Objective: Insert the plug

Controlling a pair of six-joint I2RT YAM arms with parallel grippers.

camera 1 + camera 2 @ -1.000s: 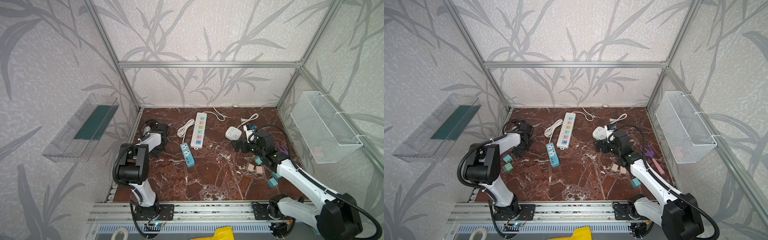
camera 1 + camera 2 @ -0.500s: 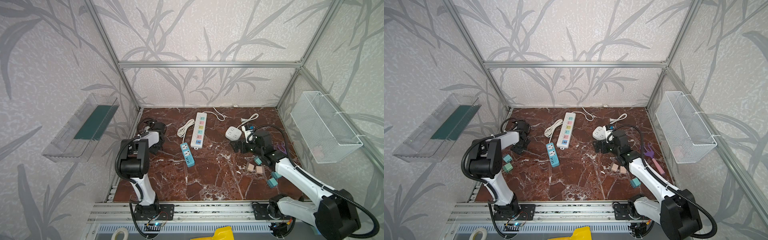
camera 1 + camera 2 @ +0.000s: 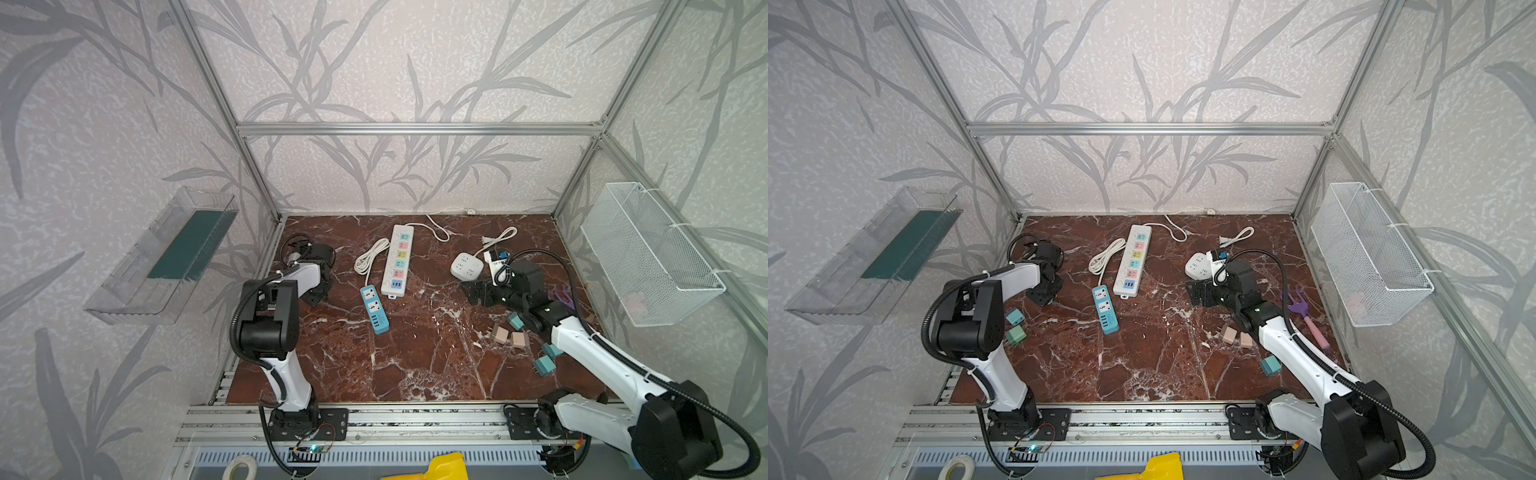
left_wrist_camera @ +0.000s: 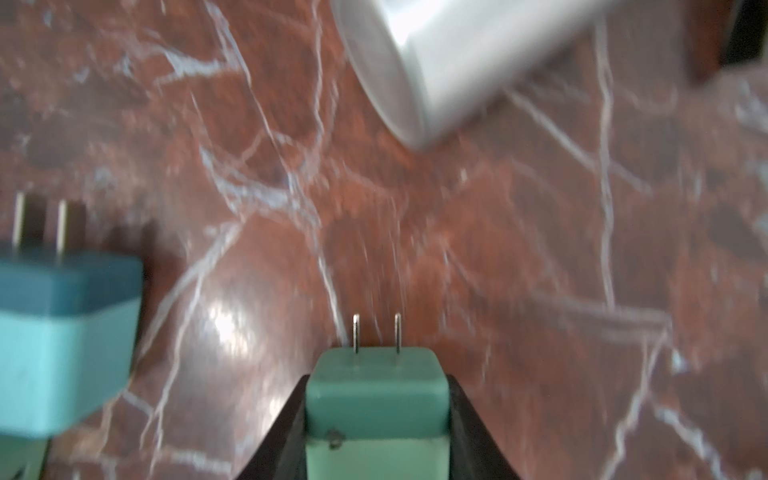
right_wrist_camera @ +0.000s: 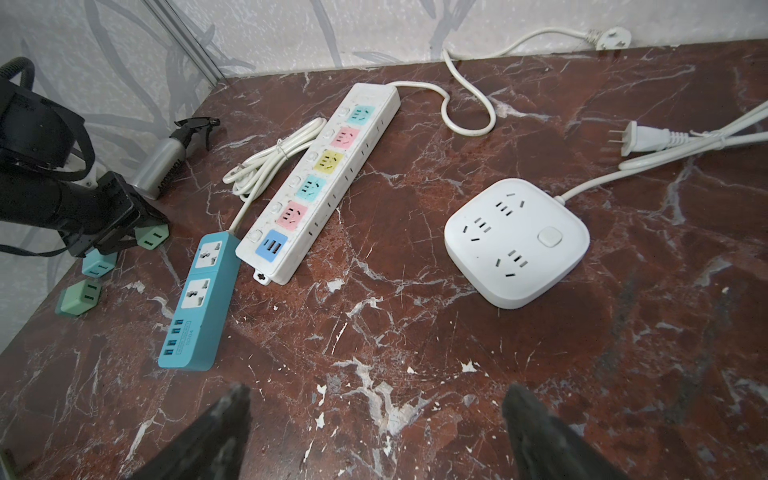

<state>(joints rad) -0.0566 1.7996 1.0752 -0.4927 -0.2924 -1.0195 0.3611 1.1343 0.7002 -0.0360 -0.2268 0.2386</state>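
Note:
My left gripper (image 4: pixel 376 386) is shut on a green two-pin plug (image 4: pixel 376 399), pins pointing away over the marble floor; the right wrist view shows that plug (image 5: pixel 153 237) in the jaws near the left wall. Both top views show the left gripper (image 3: pixel 316 291) (image 3: pixel 1044 291) low at the left. A white strip with coloured sockets (image 3: pixel 398 262) (image 5: pixel 324 178), a blue strip (image 3: pixel 375 309) (image 5: pixel 203 299) and a white square socket block (image 3: pixel 467 266) (image 5: pixel 517 241) lie mid-floor. My right gripper (image 5: pixel 374 399) (image 3: pixel 478 293) stands open and empty just in front of the square block.
Two more green plugs (image 3: pixel 1014 316) (image 3: pixel 1016 334) lie by the left arm, one (image 4: pixel 62 332) beside the held plug. A spray bottle (image 5: pixel 160 166) lies behind. Tan plugs (image 3: pixel 500 334) and teal plugs (image 3: pixel 544 365) sit under the right arm. A wire basket (image 3: pixel 648 253) hangs on the right wall.
My left gripper's jaws have closed onto the green plug and the left wrist has shifted slightly. The right arm has hardly moved and its jaws stay wide.

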